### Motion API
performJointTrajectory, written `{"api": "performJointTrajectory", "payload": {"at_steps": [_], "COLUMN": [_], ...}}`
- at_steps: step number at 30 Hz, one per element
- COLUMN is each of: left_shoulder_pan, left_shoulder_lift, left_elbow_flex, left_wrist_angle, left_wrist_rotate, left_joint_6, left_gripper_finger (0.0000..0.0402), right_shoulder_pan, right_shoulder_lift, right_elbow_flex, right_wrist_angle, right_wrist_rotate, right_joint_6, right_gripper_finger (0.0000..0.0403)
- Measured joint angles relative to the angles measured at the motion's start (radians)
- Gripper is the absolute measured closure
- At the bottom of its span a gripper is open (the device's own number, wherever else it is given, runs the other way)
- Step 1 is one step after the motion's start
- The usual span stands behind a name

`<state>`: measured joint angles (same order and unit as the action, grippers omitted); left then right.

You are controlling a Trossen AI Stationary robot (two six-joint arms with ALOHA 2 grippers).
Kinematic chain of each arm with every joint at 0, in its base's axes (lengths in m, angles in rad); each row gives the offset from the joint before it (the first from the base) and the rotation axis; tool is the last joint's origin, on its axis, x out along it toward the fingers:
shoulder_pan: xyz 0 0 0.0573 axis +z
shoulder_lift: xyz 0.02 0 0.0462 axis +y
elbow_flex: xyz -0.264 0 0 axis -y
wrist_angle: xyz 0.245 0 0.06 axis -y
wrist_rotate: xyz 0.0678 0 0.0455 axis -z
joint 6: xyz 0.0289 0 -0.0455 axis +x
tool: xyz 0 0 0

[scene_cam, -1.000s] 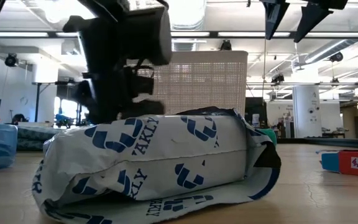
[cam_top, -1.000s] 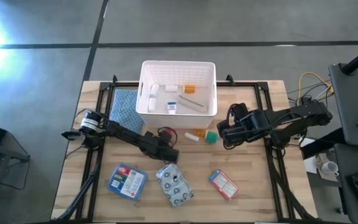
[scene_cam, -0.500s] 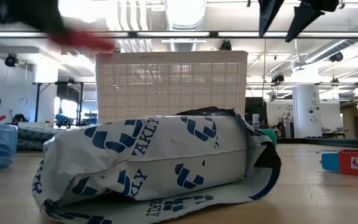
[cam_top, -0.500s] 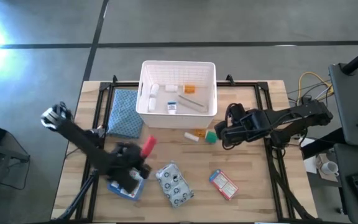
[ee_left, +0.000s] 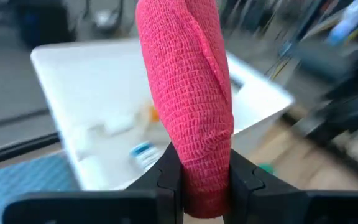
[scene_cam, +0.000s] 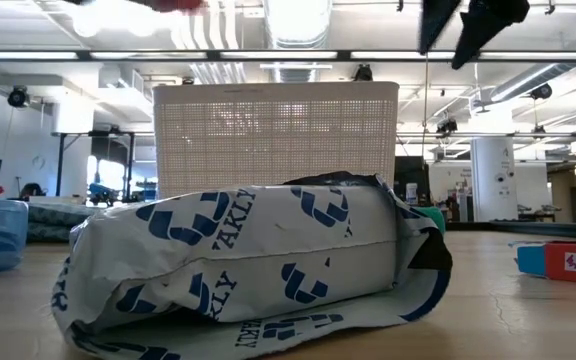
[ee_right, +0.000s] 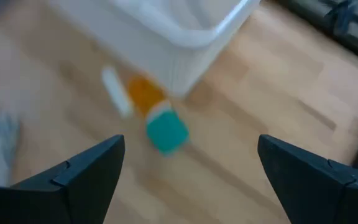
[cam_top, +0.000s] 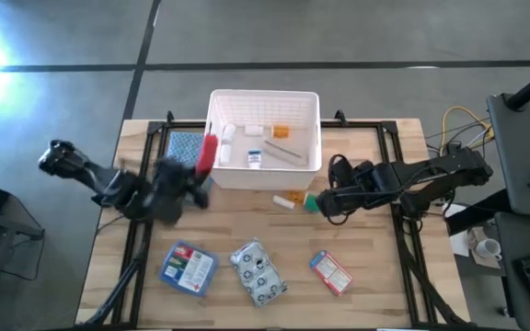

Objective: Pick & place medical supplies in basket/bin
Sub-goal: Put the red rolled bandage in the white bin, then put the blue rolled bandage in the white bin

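My left gripper (cam_top: 200, 176) (ee_left: 201, 186) is shut on a red bandage roll (cam_top: 208, 154) (ee_left: 188, 93), high above the table beside the near left corner of the white basket (cam_top: 265, 99) (scene_cam: 276, 135). My right gripper (cam_top: 325, 203) (ee_right: 191, 180) hovers open above a green-capped item (cam_top: 312, 201) (ee_right: 166, 134) and a small white and orange tube (cam_top: 288, 199), which lie on the table in front of the basket. A blue packet (cam_top: 189, 267), a spotted pouch (cam_top: 258, 273) (scene_cam: 258, 260) and a red-white packet (cam_top: 330, 272) lie flat near the front edge. My left gripper pinches the roll's lower end (ee_left: 201, 177) between its two fingers (ee_left: 166, 180), one on each side. The fingers slant from the table's left toward the basket. The roll stands out past the fingertips, lifted clear of the table.
The basket holds several small supplies (cam_top: 256, 156). A blue checked cloth (cam_top: 180, 147) lies left of the basket, partly under my left arm. Black frame rails (cam_top: 403, 184) run along the table's sides.
My left gripper has taken the red roll up off the table in front of the basket, swung with it toward the near left, then climbed and moved toward the basket's left side. The roll is now lifted clear. My right gripper has rolled a little in place.
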<state>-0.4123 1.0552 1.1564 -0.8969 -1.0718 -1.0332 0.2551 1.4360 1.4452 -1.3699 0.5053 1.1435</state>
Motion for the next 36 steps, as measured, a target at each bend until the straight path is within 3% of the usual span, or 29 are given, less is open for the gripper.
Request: {"api": "performJointTrajectory", "payload": {"at_steps": [4,9,12,15,19,23,28,32,36], "left_shoulder_pan": [0.305,0.529,0.613,0.664,0.664,0.634,0.483,0.316,0.169], "left_shoulder_lift": [0.020,0.087,0.129,0.156,0.162,0.137,0.071,0.048,0.051], "left_elbow_flex": [-0.002,0.007,0.024,0.048,0.060,0.079,0.088,0.071,0.056], "left_wrist_angle": [0.137,0.381,0.425,0.404,0.401,0.389,0.384,0.346,0.302], "left_wrist_rotate": [0.290,0.391,0.401,0.506,0.555,0.564,0.643,0.555,0.440], "left_joint_6": [0.337,0.697,0.742,0.744,0.744,0.732,0.606,0.519,0.408], "left_gripper_finger": [0.0344,0.0281,0.0229,0.0181,0.0141,0.0129,0.0128,0.0128,0.0127], "right_shoulder_pan": [0.007,0.040,0.081,0.123,0.146,0.141,0.084,0.025,-0.029], "right_shoulder_lift": [0.006,0.006,0.006,0.006,0.006,0.006,0.006,0.006,0.006], "right_elbow_flex": [-0.027,-0.110,-0.170,-0.232,-0.313,-0.407,-0.500,-0.556,-0.611], "right_wrist_angle": [-0.011,-0.010,-0.003,0.053,0.226,0.427,0.502,0.525,0.663], "right_wrist_rotate": [-0.182,-0.297,-0.304,-0.295,-0.251,-0.234,-0.213,-0.196,-0.195], "right_joint_6": [-0.181,-0.196,-0.149,-0.122,-0.195,-0.340,-0.393,-0.451,-0.594], "right_gripper_finger": [0.0044,0.0044,0.0044,0.0044,0.0044,0.0044,0.0044,0.0044,0.0044]}}
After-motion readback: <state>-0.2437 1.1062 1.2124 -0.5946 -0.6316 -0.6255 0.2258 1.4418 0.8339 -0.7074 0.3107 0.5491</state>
